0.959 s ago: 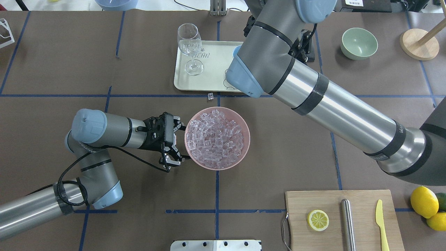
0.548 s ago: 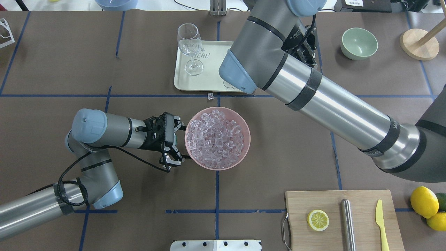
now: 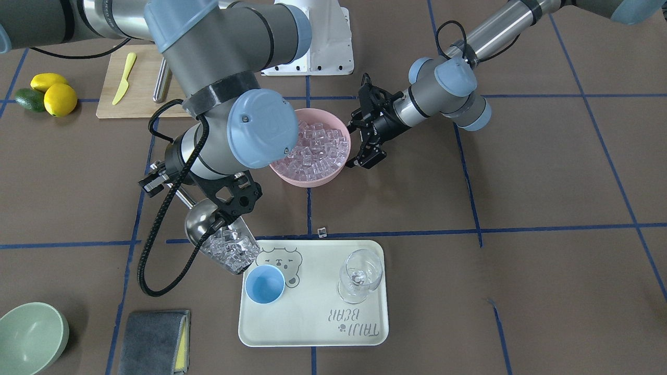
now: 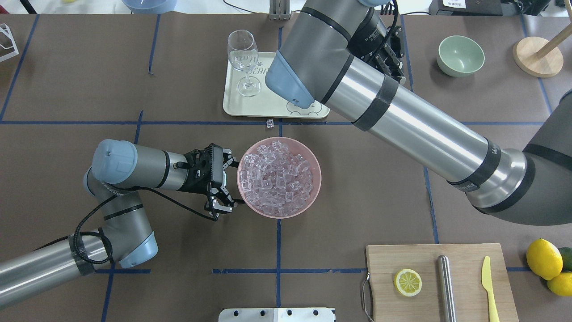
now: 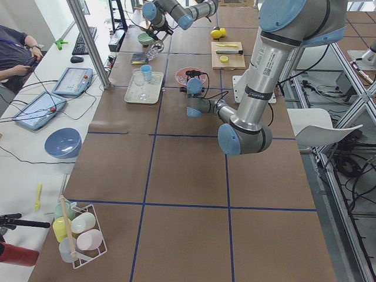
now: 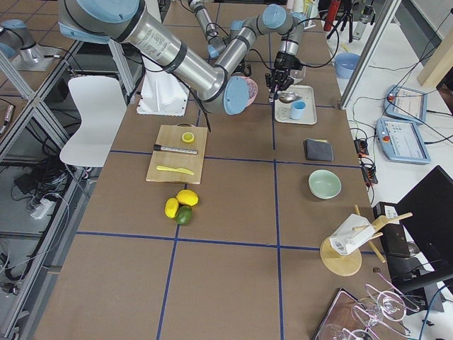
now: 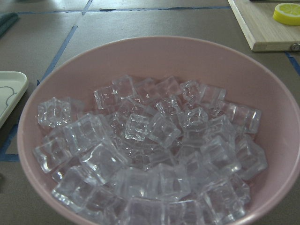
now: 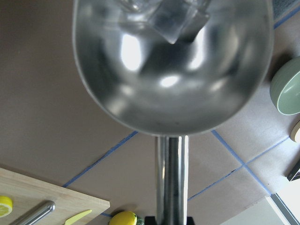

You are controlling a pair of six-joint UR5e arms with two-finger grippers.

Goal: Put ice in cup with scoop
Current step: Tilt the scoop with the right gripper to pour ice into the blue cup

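My right gripper (image 3: 165,183) is shut on the thin handle of the steel scoop (image 3: 208,229). The scoop tilts mouth-down, with ice (image 3: 229,250) heaped in its trough, right beside the rim of the light-blue cup (image 3: 264,284) on the cream tray (image 3: 312,323). The right wrist view shows the scoop's shiny trough (image 8: 173,84) with cubes (image 8: 180,18) at its far end. In the overhead view the right arm hides cup and scoop. My left gripper (image 4: 229,184) stands open beside the left rim of the pink bowl (image 4: 316,179), which is full of ice (image 4: 277,176).
A wine glass (image 3: 359,276) stands on the tray. One stray cube (image 3: 322,230) lies between tray and bowl. A green bowl (image 3: 28,336) and a grey cloth (image 3: 153,341) lie near the scoop side. A cutting board (image 4: 447,295) holds a lemon slice, a steel cylinder and a yellow knife.
The right arm has swung further left over the tray, and its elbow now covers the spot where the cup's edge showed. The left arm and the pink bowl have not moved.
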